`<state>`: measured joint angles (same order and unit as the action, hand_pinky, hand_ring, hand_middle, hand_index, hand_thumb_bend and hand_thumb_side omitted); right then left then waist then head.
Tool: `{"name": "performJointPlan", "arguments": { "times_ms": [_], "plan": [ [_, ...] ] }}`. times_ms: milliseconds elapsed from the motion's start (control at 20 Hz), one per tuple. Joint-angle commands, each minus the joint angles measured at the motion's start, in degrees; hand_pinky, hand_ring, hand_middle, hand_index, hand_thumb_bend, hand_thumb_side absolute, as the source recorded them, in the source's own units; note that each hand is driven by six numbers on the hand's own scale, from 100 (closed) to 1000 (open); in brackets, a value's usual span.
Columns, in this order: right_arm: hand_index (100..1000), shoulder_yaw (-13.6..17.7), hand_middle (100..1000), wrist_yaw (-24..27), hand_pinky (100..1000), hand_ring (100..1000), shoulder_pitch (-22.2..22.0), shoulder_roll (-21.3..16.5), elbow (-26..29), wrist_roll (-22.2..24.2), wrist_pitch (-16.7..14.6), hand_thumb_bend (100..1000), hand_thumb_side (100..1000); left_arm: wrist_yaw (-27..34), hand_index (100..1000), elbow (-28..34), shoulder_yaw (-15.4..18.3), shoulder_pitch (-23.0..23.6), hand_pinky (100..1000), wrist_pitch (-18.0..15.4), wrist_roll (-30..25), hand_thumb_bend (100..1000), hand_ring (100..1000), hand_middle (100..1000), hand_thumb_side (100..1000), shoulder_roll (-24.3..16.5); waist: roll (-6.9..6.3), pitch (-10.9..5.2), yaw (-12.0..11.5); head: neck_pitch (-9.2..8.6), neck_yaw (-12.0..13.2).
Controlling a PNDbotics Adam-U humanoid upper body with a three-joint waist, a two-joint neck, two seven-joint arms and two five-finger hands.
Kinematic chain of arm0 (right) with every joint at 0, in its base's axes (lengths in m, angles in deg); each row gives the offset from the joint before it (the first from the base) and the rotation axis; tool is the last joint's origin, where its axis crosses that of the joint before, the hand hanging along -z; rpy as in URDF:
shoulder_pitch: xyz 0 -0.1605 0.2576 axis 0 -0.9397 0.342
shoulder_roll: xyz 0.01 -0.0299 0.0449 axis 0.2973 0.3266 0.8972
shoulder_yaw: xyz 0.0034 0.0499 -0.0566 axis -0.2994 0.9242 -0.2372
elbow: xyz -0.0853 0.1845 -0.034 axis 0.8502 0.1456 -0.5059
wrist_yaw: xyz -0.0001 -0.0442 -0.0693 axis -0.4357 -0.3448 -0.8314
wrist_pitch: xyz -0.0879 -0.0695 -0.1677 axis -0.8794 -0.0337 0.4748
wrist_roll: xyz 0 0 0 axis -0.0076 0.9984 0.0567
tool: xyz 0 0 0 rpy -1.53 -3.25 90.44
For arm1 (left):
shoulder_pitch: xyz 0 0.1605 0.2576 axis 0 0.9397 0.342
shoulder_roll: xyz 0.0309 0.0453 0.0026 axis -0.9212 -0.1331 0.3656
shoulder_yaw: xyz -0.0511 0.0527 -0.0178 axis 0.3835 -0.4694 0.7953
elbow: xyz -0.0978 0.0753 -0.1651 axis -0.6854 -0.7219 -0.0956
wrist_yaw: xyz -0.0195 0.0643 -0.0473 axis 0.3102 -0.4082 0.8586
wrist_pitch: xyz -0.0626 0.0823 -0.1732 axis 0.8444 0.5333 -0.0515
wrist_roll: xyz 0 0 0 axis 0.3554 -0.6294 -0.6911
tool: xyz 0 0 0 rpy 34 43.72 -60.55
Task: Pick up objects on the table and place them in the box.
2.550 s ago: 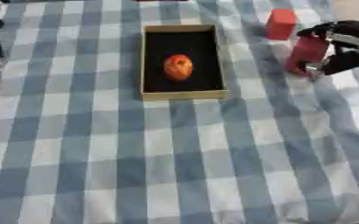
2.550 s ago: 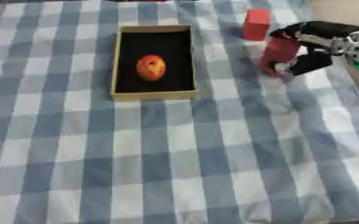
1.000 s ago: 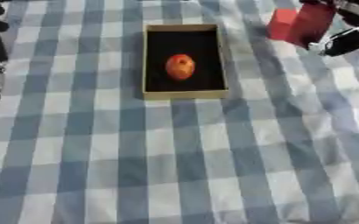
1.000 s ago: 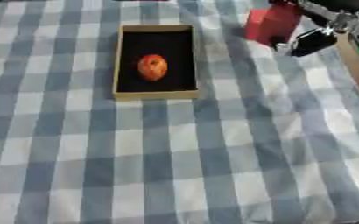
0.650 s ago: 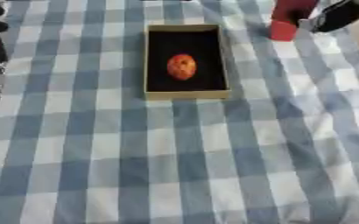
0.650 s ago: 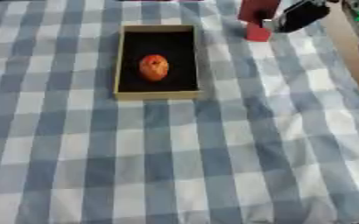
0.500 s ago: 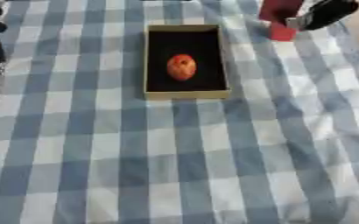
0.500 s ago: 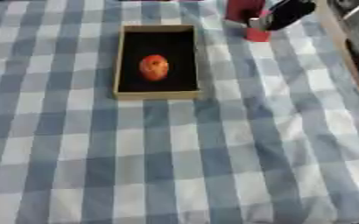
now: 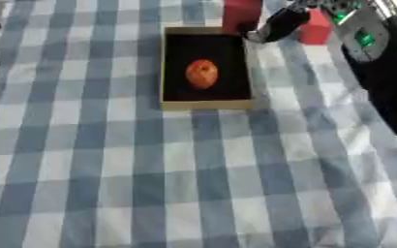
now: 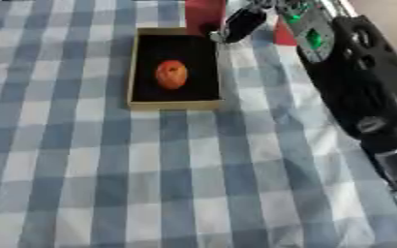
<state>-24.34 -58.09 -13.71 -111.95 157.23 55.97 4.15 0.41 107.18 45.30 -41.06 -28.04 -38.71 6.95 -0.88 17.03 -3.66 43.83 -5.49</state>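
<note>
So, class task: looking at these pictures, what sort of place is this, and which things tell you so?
Probably a staged robot test table, not a lived-in room. A blue-and-white checked cloth covers the table, an open shallow box holds one orange round object, and a black robot arm reaches in with a red block.

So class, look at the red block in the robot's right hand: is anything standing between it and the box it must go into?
Nothing visible does. The right hand holds the red block at the box's far right corner; the orange fruit sits mid-box, leaving bare floor near the block.
</note>
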Motion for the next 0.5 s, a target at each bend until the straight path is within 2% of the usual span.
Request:
{"name": "performJointPlan", "arguments": {
  "times_ms": [50,100,150,200,500],
  "plan": [
    [647,1.03,573,-3.25,100,542,1.16,1.54,-2.22,-2.9,-0.51,242,100,0.5,641,0.84,0.07,-0.76,726,-0.27,-0.07,100,792,669,545,-0.49,-0.15,-0.84,-0.25,0.29,-0.06],
    [643,1.2,572,-4.01,100,541,1.02,2.14,-2.98,-3.82,-0.71,196,100,0.52,641,0.84,0.07,-0.81,726,-0.27,-0.09,100,792,669,548,-0.45,-0.17,-0.79,-0.3,0.29,-0.05],
    [641,1.39,570,-4.79,100,539,0.84,2.74,-3.77,-4.67,-0.86,234,100,0.55,641,0.84,0.05,-0.85,726,-0.28,-0.11,100,791,669,540,-0.4,-0.2,-0.74,-0.33,0.29,-0.04],
    [641,1.64,571,-5.56,100,540,0.63,3.33,-4.58,-5.45,-0.87,193,100,0.57,641,0.84,0.02,-0.88,726,-0.29,-0.15,100,791,669,547,-0.35,-0.23,-0.7,-0.36,0.29,-0.05],
    [645,2.48,591,-9.82,100,562,0.36,6.1,-8.62,-8.99,-1.1,171,100,0.69,641,0.84,-0.13,-0.93,726,-0.3,-0.4,100,791,670,547,-0.21,-0.39,-0.59,-0.37,0.29,-0.26]
  ]
}}
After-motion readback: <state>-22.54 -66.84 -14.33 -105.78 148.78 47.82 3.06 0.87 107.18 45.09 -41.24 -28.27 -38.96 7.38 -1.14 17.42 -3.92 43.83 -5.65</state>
